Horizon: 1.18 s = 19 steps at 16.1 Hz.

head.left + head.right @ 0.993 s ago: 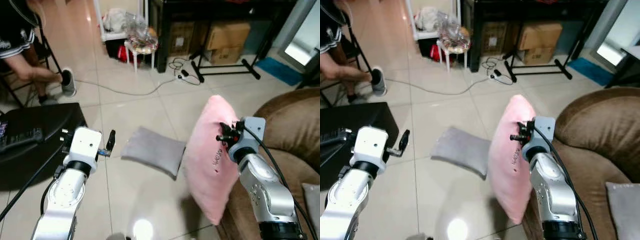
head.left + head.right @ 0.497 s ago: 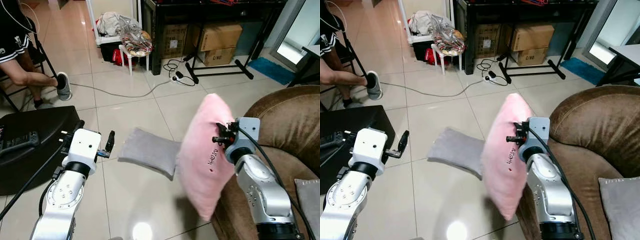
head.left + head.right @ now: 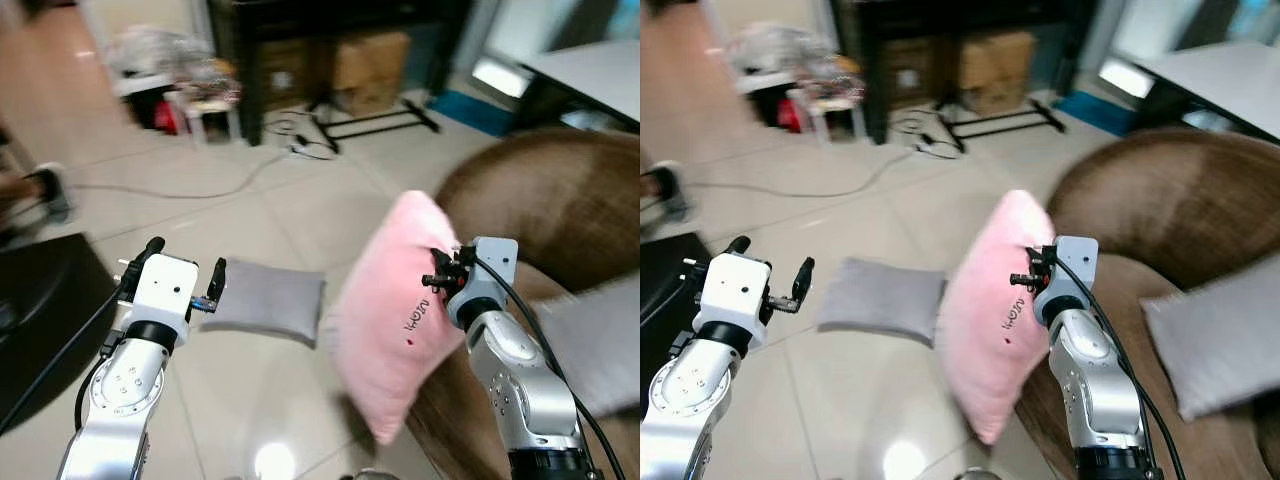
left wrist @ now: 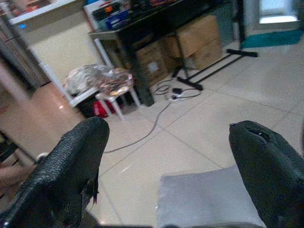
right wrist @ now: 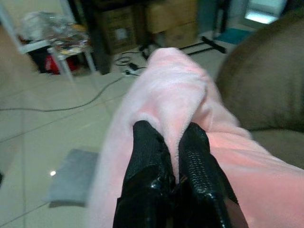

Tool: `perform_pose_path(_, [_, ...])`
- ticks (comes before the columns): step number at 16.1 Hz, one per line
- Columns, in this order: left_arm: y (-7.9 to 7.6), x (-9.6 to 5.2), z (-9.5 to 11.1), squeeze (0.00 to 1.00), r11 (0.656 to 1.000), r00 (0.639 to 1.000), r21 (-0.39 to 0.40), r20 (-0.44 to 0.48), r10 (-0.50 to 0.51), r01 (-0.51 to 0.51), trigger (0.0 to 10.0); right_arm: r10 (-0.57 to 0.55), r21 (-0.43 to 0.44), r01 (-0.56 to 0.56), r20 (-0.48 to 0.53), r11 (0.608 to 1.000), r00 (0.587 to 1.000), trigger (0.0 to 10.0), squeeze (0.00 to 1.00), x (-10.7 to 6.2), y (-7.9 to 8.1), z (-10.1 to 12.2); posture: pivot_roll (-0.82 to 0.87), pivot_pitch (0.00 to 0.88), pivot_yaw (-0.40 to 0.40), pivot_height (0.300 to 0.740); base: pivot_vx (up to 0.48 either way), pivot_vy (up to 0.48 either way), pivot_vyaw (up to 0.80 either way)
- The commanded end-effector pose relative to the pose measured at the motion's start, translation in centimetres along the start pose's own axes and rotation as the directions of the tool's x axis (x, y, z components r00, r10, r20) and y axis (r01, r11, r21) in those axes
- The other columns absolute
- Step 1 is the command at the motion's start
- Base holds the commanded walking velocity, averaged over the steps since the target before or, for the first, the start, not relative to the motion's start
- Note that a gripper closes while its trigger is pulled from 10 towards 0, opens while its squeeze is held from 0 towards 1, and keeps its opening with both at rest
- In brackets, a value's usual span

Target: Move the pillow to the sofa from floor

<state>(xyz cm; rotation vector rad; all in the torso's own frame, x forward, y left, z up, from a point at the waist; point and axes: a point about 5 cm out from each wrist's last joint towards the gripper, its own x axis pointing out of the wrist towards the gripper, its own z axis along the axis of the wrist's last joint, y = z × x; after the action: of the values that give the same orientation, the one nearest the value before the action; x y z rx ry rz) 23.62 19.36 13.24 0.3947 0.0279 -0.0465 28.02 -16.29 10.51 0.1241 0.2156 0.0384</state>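
Pinching a fold near the top edge of the pink pillow [image 5: 190, 123], my right gripper [image 5: 172, 142] has its two black fingers [image 5: 147, 156] closed almost together with plush bunched between them. My left gripper [image 4: 166, 156] is spread wide with nothing in it, held out over the floor above a grey pillow [image 3: 262, 298] lying flat on the tiles.

Over the last second my head view has swung toward the brown sofa [image 3: 1180, 210]; more of its arm and seat now fills my right side, and a grey cushion [image 3: 1215, 335] resting on the seat has come further into sight. The grip looks unchanged, so I read this as turning in for the drop-off.

The pink pillow hangs clear of the floor, tilted, its lower corner dangling just beside the sofa's front edge. It looks soft and fleecy, with small dark stitched lettering on its face.
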Motion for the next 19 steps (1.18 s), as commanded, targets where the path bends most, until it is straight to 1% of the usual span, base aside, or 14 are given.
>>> perform_pose_path(1, [-0.02,0.08,0.41,0.0,1.0,1.0,0.002,0.014,-0.006,0.006,10.0,-0.013,0.004,0.013,0.04,1.0,0.999,10.0,0.0,-0.16,-0.42,0.94,-0.07,0.0,-0.026,0.74,0.0,0.0,-0.8])
perform_pose_path(10, [-0.02,0.08,0.41,0.0,1.0,1.0,0.002,0.014,-0.006,0.006,10.0,-0.013,0.004,0.013,0.04,1.0,0.999,10.0,0.0,-0.16,-0.42,0.94,-0.07,0.0,-0.026,0.74,0.0,0.0,-0.8])
perform_pose_path(11, [-0.08,0.15,0.72,0.0,1.0,0.999,-0.016,0.042,-0.003,0.003,10.0,-0.005,-0.002,0.005,0.048,1.0,0.999,10.0,0.0,-0.07,-0.1,0.99,-0.05,0.0,-0.044,0.74,0.0,0.0,-0.52])
perform_pose_path(12, [-0.14,0.19,0.94,0.0,1.0,0.998,-0.03,0.061,-0.001,0.003,10.0,0.004,-0.008,-0.004,0.054,1.0,0.999,10.0,0.0,0.02,0.13,1.06,-0.05,0.0,-0.044,0.74,0.0,0.0,-0.52])
perform_pose_path(13, [-0.19,0.12,1.1,0.0,0.999,0.997,-0.044,0.074,0.008,-0.005,10.0,0.014,-0.017,-0.013,0.057,1.0,0.998,10.0,0.0,0.08,0.33,1.08,-0.05,0.0,-0.051,0.74,0.0,0.0,0.0])
perform_pose_path(16, [-0.3,0.12,1.16,0.0,0.999,0.997,-0.039,0.077,0.003,0.0,10.0,0.021,-0.021,-0.02,0.062,1.0,0.998,10.0,0.0,0.05,0.38,1.13,-0.05,0.0,-0.051,0.74,0.0,0.0,0.0])
perform_pose_path(17, [-0.31,0.05,1.16,0.0,0.999,0.997,-0.039,0.078,0.002,0.001,10.0,0.039,-0.04,-0.036,0.072,0.999,0.997,10.0,0.0,0.04,0.48,1.29,-0.05,0.0,-0.052,0.74,0.0,0.0,0.0])
perform_pose_path(19, [-0.31,-0.07,1.1,0.0,0.999,0.997,-0.041,0.082,-0.005,0.009,10.0,0.048,-0.05,-0.044,0.079,0.998,0.996,10.0,0.0,0.01,0.55,1.38,-0.05,0.0,-0.052,0.74,0.0,0.0,0.0])
